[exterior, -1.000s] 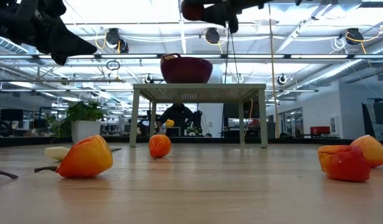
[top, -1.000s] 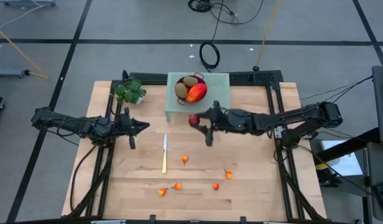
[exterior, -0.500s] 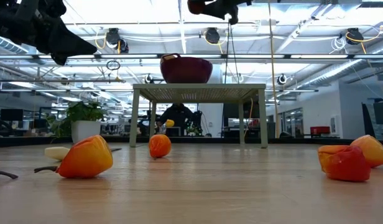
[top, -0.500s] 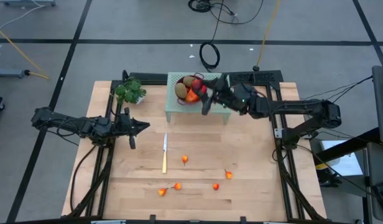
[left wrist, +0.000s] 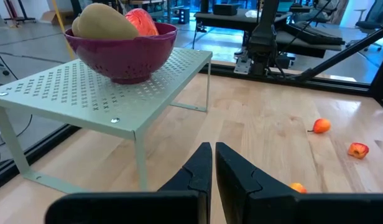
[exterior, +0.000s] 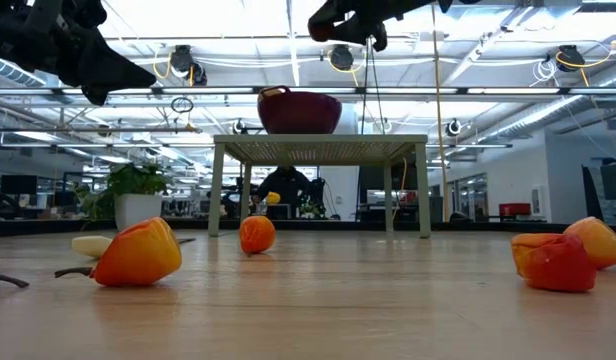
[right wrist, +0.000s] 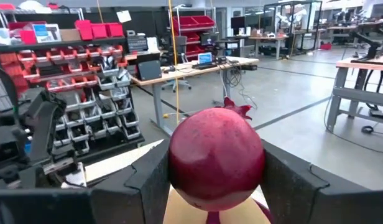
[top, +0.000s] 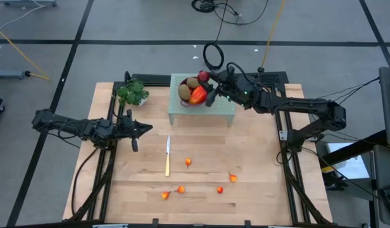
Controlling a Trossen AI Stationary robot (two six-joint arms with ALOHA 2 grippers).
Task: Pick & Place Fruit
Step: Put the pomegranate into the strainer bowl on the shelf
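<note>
Now the right gripper (top: 206, 78), fingers clamped on a dark red ball-shaped fruit (right wrist: 216, 158), has risen further to above the purple colander bowl (top: 187, 101), release seemingly next; left gripper (top: 146, 128) shut, empty.

Right tool (top: 206, 80) raised, fingers gripping; left tool (top: 146, 129) closed, arm waiting aside.

Grey floor tiles (top: 43, 25) and trailing cables (top: 214, 56) surround the workbench; beyond, shelving of red storage bins (right wrist: 104, 56) under bright ceiling lights (exterior: 338, 58).
</note>
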